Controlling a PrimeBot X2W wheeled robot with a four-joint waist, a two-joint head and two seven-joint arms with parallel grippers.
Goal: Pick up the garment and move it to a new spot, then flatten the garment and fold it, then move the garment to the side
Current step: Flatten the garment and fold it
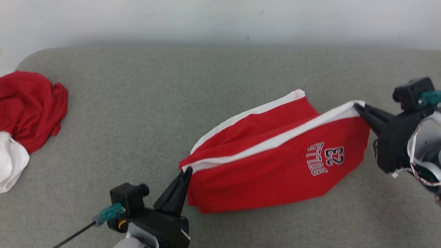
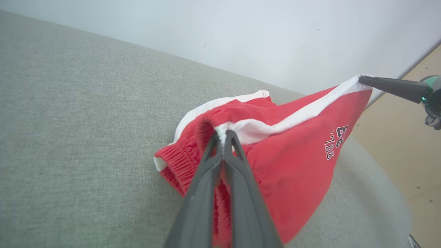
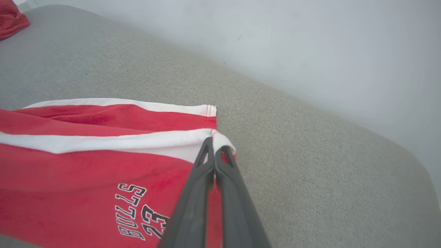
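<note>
Garment (image 1: pixel 268 162) pinched by left jaws, right jaws; perhaps grazing cushion (image 1: pixel 137 103).

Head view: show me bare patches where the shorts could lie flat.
Widest bare patch: the grey surface between the crumpled red garment at the left edge and the red shorts. A second strip runs behind the shorts to the wall. Crowded: the left edge, and where the left end effector and right end effector pinch the shorts.
</note>
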